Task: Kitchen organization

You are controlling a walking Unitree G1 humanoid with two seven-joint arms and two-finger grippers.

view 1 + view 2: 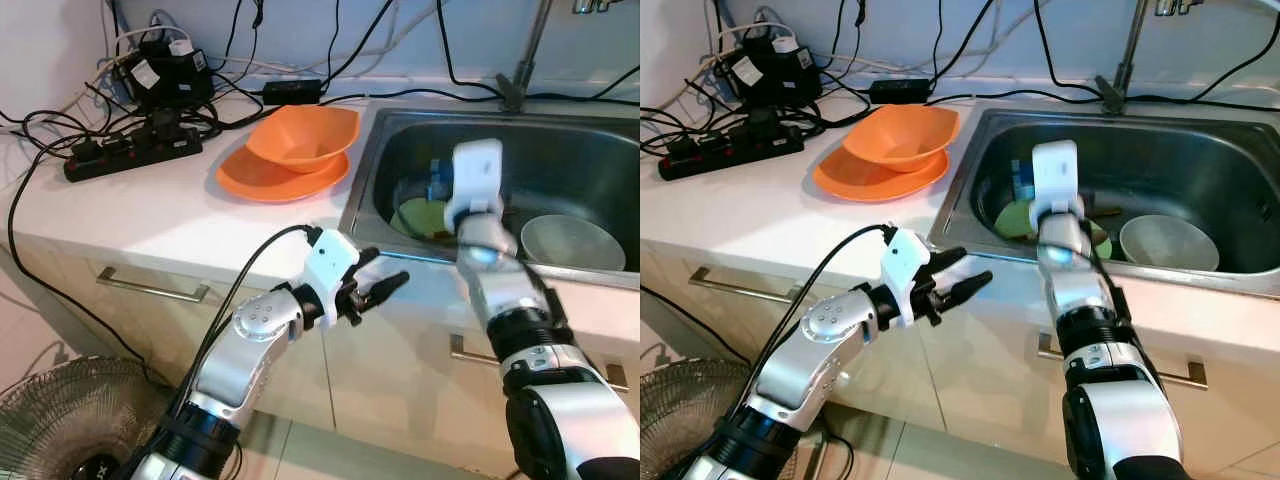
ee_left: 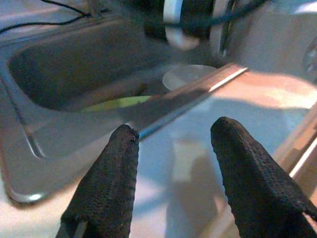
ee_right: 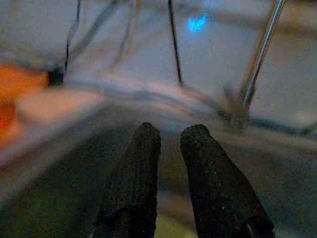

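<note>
Right arm reaches forward from the lower right, forearm rising over the counter's front edge, wrist above the sink [image 1: 395, 135]. Right gripper [image 3: 171, 144] hangs above the basin, aimed toward the back wall and the faucet stem [image 3: 260, 54]; its fingers lie almost pressed together, a thin gap between them, nothing held.

Left arm is bent at the elbow in front of the cabinet [image 1: 150, 300], forearm angled up and to the right. Left gripper [image 1: 383, 285] hovers just off the counter's front edge, below the sink's near left corner. Fingers spread, empty; in the left wrist view they point across the steel rim into the basin.

In the sink: a green plate [image 1: 420, 217] on the basin floor near the right wrist, partly hidden by it; a pale bowl [image 1: 572, 242] to its right; something blue [image 1: 438, 180] behind the wrist, too hidden to identify.

On the counter [image 1: 120, 215] left of the sink: an orange bowl [image 1: 303, 135] sitting in an orange plate [image 1: 270, 180]. Further left, a black power strip [image 1: 130, 152] with a tangle of cables and adapters at the wall.

Floor, lower left: a fan [image 1: 60, 420].
</note>
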